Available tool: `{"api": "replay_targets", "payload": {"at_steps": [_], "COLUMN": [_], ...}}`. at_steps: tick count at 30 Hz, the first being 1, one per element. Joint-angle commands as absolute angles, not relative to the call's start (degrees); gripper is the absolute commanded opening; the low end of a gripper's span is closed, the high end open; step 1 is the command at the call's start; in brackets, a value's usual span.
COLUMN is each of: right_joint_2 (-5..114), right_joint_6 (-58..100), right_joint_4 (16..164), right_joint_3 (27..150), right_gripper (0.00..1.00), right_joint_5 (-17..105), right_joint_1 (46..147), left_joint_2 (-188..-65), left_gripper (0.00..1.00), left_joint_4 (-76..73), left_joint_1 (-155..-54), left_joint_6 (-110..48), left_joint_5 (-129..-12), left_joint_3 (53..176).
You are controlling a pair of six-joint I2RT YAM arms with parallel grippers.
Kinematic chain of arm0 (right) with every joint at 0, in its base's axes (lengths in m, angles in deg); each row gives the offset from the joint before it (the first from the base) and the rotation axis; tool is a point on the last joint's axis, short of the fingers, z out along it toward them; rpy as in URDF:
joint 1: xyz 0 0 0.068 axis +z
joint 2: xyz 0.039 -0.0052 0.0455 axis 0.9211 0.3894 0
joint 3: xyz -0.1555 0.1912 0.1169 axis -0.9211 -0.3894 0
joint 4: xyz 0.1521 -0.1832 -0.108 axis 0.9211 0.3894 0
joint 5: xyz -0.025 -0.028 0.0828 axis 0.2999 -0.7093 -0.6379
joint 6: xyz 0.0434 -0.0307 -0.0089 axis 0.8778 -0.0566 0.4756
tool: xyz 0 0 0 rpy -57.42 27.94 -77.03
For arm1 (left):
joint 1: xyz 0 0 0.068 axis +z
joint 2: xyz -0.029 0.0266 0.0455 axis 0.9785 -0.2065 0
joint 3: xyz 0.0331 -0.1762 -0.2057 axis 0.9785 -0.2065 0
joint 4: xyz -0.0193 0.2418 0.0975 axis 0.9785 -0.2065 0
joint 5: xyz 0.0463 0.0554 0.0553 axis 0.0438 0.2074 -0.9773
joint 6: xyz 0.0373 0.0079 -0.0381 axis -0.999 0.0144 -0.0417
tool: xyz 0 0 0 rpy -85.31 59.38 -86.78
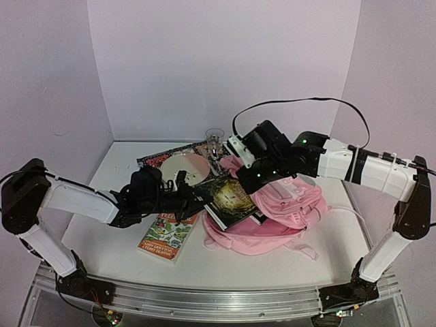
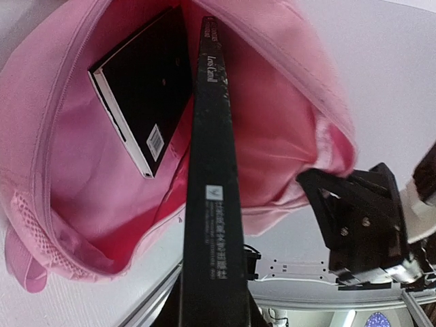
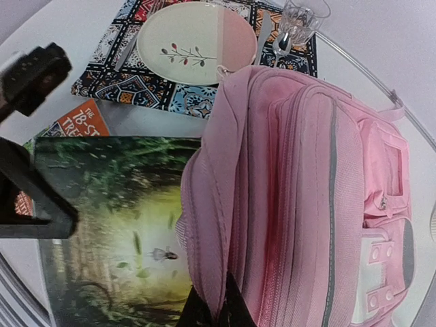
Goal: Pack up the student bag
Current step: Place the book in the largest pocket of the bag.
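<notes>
The pink student bag [image 1: 289, 204] lies right of centre with its mouth facing left. My right gripper [image 1: 253, 178] is shut on the upper lip of that mouth, and pink fabric is pinched between its fingertips [image 3: 218, 310]. My left gripper [image 1: 194, 197] is shut on a green-covered book [image 1: 231, 197]. The book's front end reaches into the bag's mouth. In the left wrist view its black spine [image 2: 214, 204] runs edge-on toward the pink interior [image 2: 88, 177]. A black book [image 2: 143, 102] lies inside the bag.
An orange paperback [image 1: 167, 235] lies on the table under the left arm. Behind it a patterned placemat [image 1: 153, 162] carries a plate [image 1: 184, 167], with a glass [image 1: 214, 139] at the back. Walls close in the left, back and right.
</notes>
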State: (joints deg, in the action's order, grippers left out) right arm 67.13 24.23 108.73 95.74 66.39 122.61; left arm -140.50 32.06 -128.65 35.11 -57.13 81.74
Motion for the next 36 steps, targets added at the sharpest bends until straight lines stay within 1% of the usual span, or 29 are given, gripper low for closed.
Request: {"api": "replay_targets", "payload": {"at_steps": [1,7,11,15,19,21,24,27,29,36], "right_joint_2": [62.7,62.9,63.6,63.7,63.8,64.0,64.1,64.1,63.9,63.2], "right_joint_6": [26.0,27.0,27.2,27.2,26.8,26.6,26.6,26.2,25.9,25.6], "right_joint_4": [99.8,98.6,98.4,98.0,97.9,98.0,97.9,97.9,97.9,97.9], "right_joint_3": [96.8,96.9,96.7,95.9,95.3,95.1,94.8,94.5,94.2,92.9], "right_gripper": [0.00,0.00,0.00,0.00,0.00,0.00,0.00,0.00,0.00,0.00], "right_joint_5": [63.0,61.8,60.9,60.2,60.5,60.6,61.0,61.6,62.1,63.1], "right_joint_1": [123.0,123.1,123.1,123.1,123.1,123.1,123.1,123.1,123.1,123.1], "left_joint_2": [-145.5,-152.9,-157.4,-161.4,-165.6,-167.7,-169.8,-170.1,-169.0,-166.6], "left_gripper": [0.00,0.00,0.00,0.00,0.00,0.02,0.13,0.34,0.44,0.63], "left_joint_4": [43.2,44.0,44.2,44.1,44.1,44.2,44.0,43.4,40.1,28.4], "left_joint_1": [-130.0,-131.2,-132.5,-133.4,-134.3,-135.2,-136.4,-137.2,-137.6,-138.5], "left_joint_6": [33.2,34.0,34.6,32.6,31.7,31.8,31.1,30.2,27.8,16.6], "left_joint_5": [-60.5,-65.0,-70.3,-75.1,-77.3,-79.0,-81.5,-82.5,-84.6,-88.4], "left_joint_3": [89.5,95.1,98.1,100.9,104.1,105.4,106.5,105.9,105.6,108.4]}}
